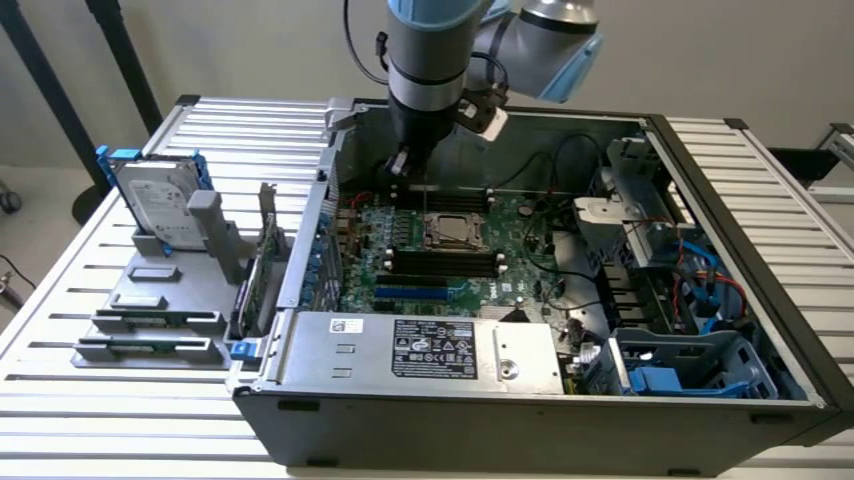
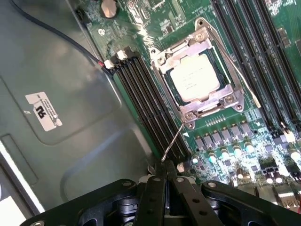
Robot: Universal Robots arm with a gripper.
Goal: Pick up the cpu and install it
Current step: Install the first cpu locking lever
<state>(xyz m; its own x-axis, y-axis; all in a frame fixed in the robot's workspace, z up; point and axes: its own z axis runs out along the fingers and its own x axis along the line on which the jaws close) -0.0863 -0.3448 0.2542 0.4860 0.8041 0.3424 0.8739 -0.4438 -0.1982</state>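
The gripper (image 2: 165, 165) is hanging low over the motherboard (image 2: 244, 122) with its jaws drawn narrow, nearly together, and no chip between them. The cpu (image 2: 195, 77) is lying ahead of the jaws, well beyond their tips. It is already seated in its socket with the metal retaining frame (image 2: 207, 100) closed around its edges, which is likely why the jaws are carrying no chip. A thin wire lever (image 2: 173, 142) is running from the frame's corner back to the jaw tips and ending right at them; they are not pinching it, and whether they are touching it cannot be told. That placement is suggesting work on the socket latch rather than on the chip. The wrist view is giving the lever, the frame and the dark memory slots (image 2: 146, 96) just beside the jaws. The exterior view is showing the arm reaching down inside the open computer case (image 1: 534, 410), with the hard drive (image 1: 154, 200) standing outside, well apart from the jaws.
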